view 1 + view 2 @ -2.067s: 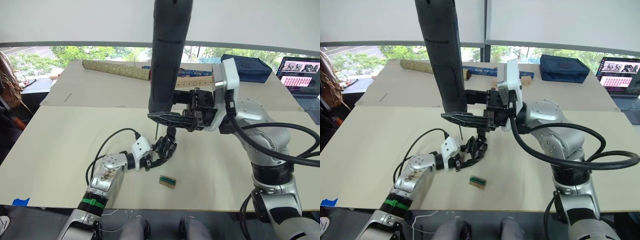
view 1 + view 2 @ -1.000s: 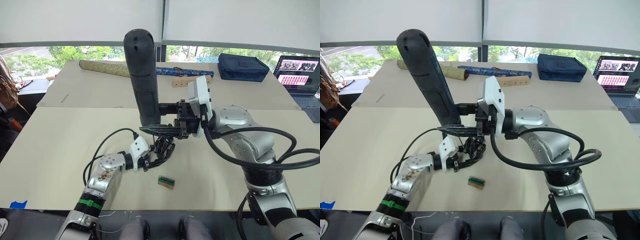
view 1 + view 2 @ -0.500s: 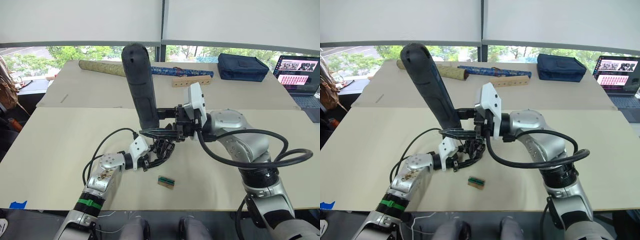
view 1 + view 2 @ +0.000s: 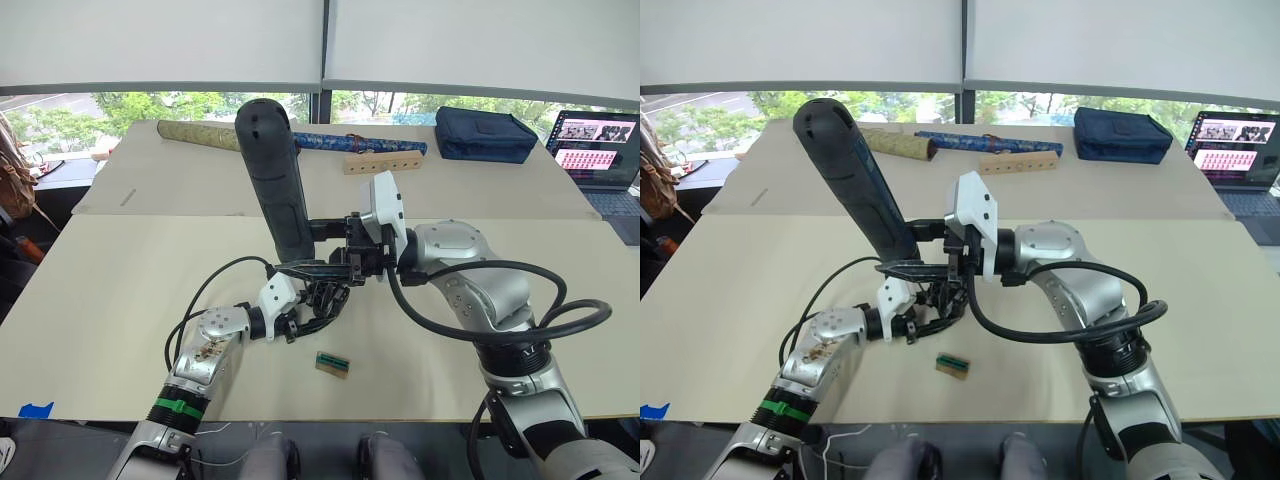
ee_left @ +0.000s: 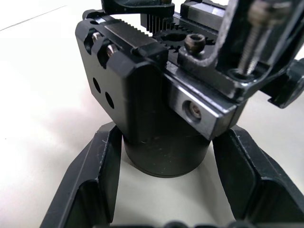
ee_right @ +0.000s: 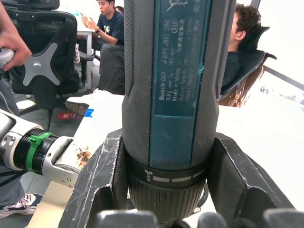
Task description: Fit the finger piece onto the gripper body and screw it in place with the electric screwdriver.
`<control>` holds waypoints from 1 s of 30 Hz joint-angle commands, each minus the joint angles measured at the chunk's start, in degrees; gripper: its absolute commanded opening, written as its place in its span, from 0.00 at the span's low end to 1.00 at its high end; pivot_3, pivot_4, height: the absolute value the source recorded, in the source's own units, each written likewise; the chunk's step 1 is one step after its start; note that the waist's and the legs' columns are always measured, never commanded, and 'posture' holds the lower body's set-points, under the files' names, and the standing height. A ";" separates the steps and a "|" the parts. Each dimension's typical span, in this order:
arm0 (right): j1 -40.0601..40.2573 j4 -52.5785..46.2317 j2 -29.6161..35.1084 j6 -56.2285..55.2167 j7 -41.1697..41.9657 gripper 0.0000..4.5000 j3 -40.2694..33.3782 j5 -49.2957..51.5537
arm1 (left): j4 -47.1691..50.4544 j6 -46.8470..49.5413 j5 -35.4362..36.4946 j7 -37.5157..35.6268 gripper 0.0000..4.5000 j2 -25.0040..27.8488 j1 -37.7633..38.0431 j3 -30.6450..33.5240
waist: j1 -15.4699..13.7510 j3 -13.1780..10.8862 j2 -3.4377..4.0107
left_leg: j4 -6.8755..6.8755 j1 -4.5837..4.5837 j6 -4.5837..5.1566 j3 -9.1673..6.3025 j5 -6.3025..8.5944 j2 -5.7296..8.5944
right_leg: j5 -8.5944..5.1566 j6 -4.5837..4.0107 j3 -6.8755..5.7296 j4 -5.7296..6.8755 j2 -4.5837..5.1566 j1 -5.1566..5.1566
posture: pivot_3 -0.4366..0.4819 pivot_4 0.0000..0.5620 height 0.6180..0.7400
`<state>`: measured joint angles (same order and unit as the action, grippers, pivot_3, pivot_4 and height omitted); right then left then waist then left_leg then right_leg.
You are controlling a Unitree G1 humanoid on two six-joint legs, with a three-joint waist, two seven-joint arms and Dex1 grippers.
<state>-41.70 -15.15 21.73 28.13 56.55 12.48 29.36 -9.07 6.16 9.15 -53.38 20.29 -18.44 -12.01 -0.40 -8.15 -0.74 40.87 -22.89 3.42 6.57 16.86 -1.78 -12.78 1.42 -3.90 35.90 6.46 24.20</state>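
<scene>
Head views: task looks mid-way, at the screwing step. Right gripper (image 4: 345, 262) clamps 1 electric screwdriver (image 4: 273, 175), bit end down directly over the gripper body (image 4: 322, 297); handle leans away from it. Left gripper (image 4: 300, 318) grips that body at its base, on the table (image 4: 120, 290). Finger piece can't be picked out separately here. 1 small tan block (image 4: 334, 363) lies near the body, toward the robot.

Left wrist view: both fingers (image 5: 90, 190) press the round base of the gripper body (image 5: 156, 109); 1 screw (image 5: 194, 43) sits on top, judged not yet driven.

Right wrist view: fingers (image 6: 102, 175) tight around the electric screwdriver (image 6: 173, 85).
</scene>
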 commanded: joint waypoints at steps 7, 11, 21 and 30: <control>-1.26 -1.05 0.36 -1.27 1.56 0.42 -1.78 0.92 | -1.86 2.23 -0.93 -1.25 0.53 0.39 1.93 -2.43 | 0.00 0.00 0.00 | 0.00 0.00 0.00 0.00 0.00 0.00 | 0.00 0.00 0.00 0.00 0.00 0.00 | 0.48 0.27 1.00; -1.12 -0.94 0.39 -1.62 1.71 0.42 -1.74 0.59 | -1.93 2.20 -0.96 -1.20 0.53 0.35 1.88 -2.44 | 0.00 0.00 0.00 | 0.00 0.00 0.00 0.00 0.00 0.00 | 0.00 0.00 0.00 0.00 0.00 0.00 | 0.48 0.27 1.00; -0.90 -1.15 0.18 -2.74 2.10 0.42 -1.67 -0.49 | -1.87 2.39 -0.93 -1.27 0.53 0.39 1.93 -2.49 | -0.01 0.00 0.00 | 0.00 0.00 0.00 0.00 0.00 0.00 | 0.00 0.00 0.00 0.00 0.00 0.00 | 0.48 0.27 1.00; -1.26 -1.25 0.15 -2.66 2.13 0.42 -1.79 -0.55 | -1.84 2.48 -0.80 -1.42 0.53 0.30 2.02 -2.58 | -0.01 0.00 0.00 | 0.00 0.00 0.00 0.00 0.00 0.00 | 0.00 0.00 0.00 0.00 0.00 0.00 | 0.48 0.27 1.00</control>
<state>-41.72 -14.42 22.03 27.66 58.62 12.47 28.15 -9.04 6.17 9.18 -53.38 20.28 -18.44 -12.02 -0.41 -8.15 -0.74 40.87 -22.89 3.42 6.57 16.86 -1.78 -12.78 1.42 -3.90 35.90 6.46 24.19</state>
